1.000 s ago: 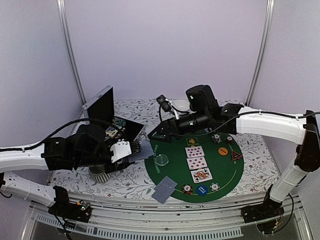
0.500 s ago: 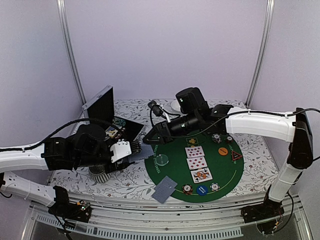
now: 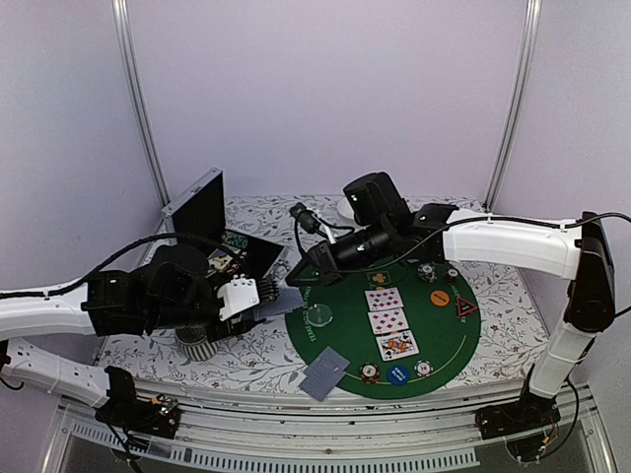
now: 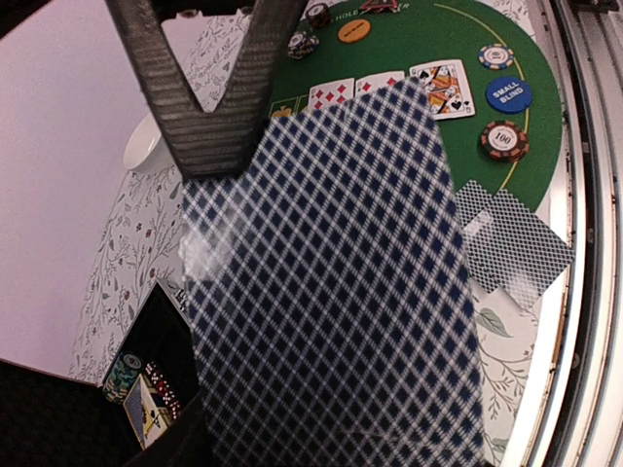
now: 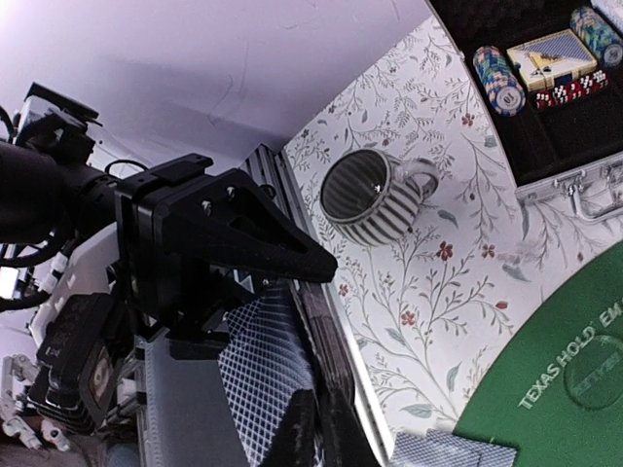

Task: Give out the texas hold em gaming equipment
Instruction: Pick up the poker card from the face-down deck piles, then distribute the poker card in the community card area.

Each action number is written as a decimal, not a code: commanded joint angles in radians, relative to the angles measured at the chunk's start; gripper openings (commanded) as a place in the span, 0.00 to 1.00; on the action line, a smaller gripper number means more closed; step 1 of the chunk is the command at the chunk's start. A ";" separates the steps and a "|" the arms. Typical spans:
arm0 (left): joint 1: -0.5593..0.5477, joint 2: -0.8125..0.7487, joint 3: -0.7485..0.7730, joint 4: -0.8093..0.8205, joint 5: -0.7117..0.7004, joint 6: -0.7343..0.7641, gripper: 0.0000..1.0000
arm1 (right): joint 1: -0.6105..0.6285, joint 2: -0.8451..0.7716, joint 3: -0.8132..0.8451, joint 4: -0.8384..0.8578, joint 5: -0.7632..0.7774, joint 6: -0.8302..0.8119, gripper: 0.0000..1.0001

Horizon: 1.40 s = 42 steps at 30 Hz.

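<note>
My left gripper [image 3: 264,298] is part open around a deck of playing cards [image 3: 280,296] held off the left edge of the green mat [image 3: 345,340]. In the left wrist view the top card's checked blue back [image 4: 331,292] covers the middle of the frame, and a left finger shows at the top. My right gripper [image 3: 293,279] has reached across and is shut on that top card [image 5: 263,379] at its far edge, fingers pinched together [image 4: 209,146]. Three face-up cards [image 3: 387,320] lie in a column on the mat. Two face-down cards [image 3: 325,372] lie at its near left edge.
Chips [image 3: 370,372] and a blue button [image 3: 398,374] sit along the mat's near edge; an orange button [image 3: 439,298] and red triangle [image 3: 465,307] to the right. A striped mug [image 5: 375,199] stands under the left arm, beside an open chip case [image 3: 242,258]. A white bowl [image 3: 355,207] sits behind.
The right arm has swung left from over the mat to the deck, and its jaws have gone from open to shut on the top card. The left arm has held still.
</note>
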 commanded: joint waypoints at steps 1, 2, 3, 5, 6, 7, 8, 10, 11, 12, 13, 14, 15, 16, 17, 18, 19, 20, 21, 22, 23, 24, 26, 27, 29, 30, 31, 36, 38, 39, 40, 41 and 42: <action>0.004 -0.002 0.012 0.032 0.001 0.006 0.53 | 0.005 0.018 0.028 -0.023 -0.028 -0.004 0.02; 0.005 -0.003 0.012 0.032 0.001 0.005 0.53 | 0.005 0.013 0.028 -0.024 -0.023 -0.006 0.02; 0.004 -0.003 0.012 0.032 0.001 0.006 0.53 | 0.005 0.007 0.027 -0.027 -0.009 -0.007 0.02; 0.004 -0.002 0.012 0.033 0.003 0.005 0.53 | 0.004 -0.004 0.030 -0.033 -0.003 -0.010 0.02; 0.004 -0.003 0.012 0.033 0.003 0.005 0.53 | 0.004 -0.006 0.031 -0.034 -0.007 -0.010 0.02; 0.004 -0.003 0.012 0.032 0.002 0.005 0.53 | 0.004 -0.011 0.032 -0.035 -0.012 -0.010 0.02; 0.005 -0.003 0.012 0.032 0.003 0.005 0.53 | 0.005 -0.017 0.033 -0.035 -0.012 -0.011 0.02; 0.005 -0.002 0.012 0.032 0.002 0.005 0.53 | 0.005 -0.033 0.035 -0.037 -0.010 -0.010 0.02; 0.004 -0.003 0.012 0.032 0.001 0.006 0.53 | 0.005 -0.041 0.036 -0.037 -0.007 -0.012 0.02; 0.004 -0.003 0.012 0.032 0.000 0.005 0.53 | 0.005 -0.048 0.038 -0.036 -0.004 -0.014 0.02; 0.005 -0.003 0.012 0.032 0.000 0.005 0.53 | 0.005 -0.054 0.043 -0.036 -0.003 -0.014 0.02; 0.005 -0.004 0.012 0.032 0.000 0.005 0.53 | 0.004 -0.059 0.046 -0.036 -0.004 -0.013 0.02; 0.005 -0.005 0.012 0.032 0.000 0.005 0.53 | 0.004 -0.064 0.050 -0.037 -0.002 -0.014 0.02; 0.005 -0.006 0.011 0.032 0.001 0.005 0.53 | 0.005 -0.069 0.053 -0.037 0.003 -0.018 0.02; 0.005 -0.006 0.011 0.032 0.001 0.005 0.53 | 0.005 -0.076 0.055 -0.037 0.011 -0.017 0.02; 0.004 -0.006 0.011 0.032 0.001 0.004 0.53 | 0.004 -0.080 0.056 -0.037 0.016 -0.020 0.02; 0.005 -0.006 0.011 0.032 0.001 0.003 0.53 | 0.004 -0.085 0.057 -0.037 0.018 -0.021 0.02; 0.004 -0.006 0.011 0.030 0.001 0.002 0.53 | 0.004 -0.089 0.058 -0.038 0.020 -0.023 0.02; 0.005 -0.007 0.011 0.030 0.001 0.002 0.53 | 0.004 -0.095 0.058 -0.040 0.025 -0.023 0.02; 0.005 -0.007 0.011 0.031 0.001 0.002 0.53 | 0.004 -0.101 0.057 -0.042 0.037 -0.024 0.02; 0.004 -0.008 0.011 0.031 0.000 0.002 0.53 | 0.002 -0.109 0.057 -0.043 0.045 -0.026 0.02; 0.004 -0.007 0.011 0.031 0.002 0.002 0.53 | -0.001 -0.118 0.055 -0.043 0.048 -0.028 0.02; 0.005 -0.005 0.012 0.030 0.004 0.002 0.53 | -0.006 -0.141 0.055 -0.043 0.051 -0.031 0.02; 0.004 -0.002 0.012 0.030 0.004 0.002 0.53 | -0.009 -0.150 0.055 -0.043 0.057 -0.031 0.02; 0.005 -0.001 0.013 0.030 0.004 0.002 0.53 | -0.015 -0.162 0.053 -0.044 0.059 -0.034 0.02; 0.005 -0.001 0.014 0.030 0.004 0.002 0.53 | -0.019 -0.167 0.053 -0.046 0.055 -0.034 0.02; 0.004 -0.002 0.014 0.030 0.004 0.002 0.53 | -0.024 -0.172 0.054 -0.050 0.054 -0.039 0.02; 0.004 -0.002 0.014 0.028 0.007 0.000 0.53 | -0.121 -0.245 0.053 -0.122 0.087 -0.097 0.02; 0.003 -0.002 0.015 0.027 0.008 0.001 0.53 | -0.212 -0.279 0.020 -0.136 0.085 -0.145 0.02; 0.003 -0.002 0.015 0.027 0.009 0.001 0.53 | -0.280 -0.287 0.001 -0.145 0.094 -0.160 0.02; 0.003 -0.001 0.015 0.027 0.010 0.001 0.53 | -0.309 -0.287 -0.010 -0.159 0.103 -0.183 0.02; 0.003 -0.001 0.015 0.027 0.010 0.000 0.53 | -0.353 -0.275 -0.015 -0.172 0.096 -0.238 0.02; 0.003 -0.002 0.014 0.027 0.009 0.000 0.53 | -0.377 -0.259 -0.020 -0.180 0.090 -0.277 0.02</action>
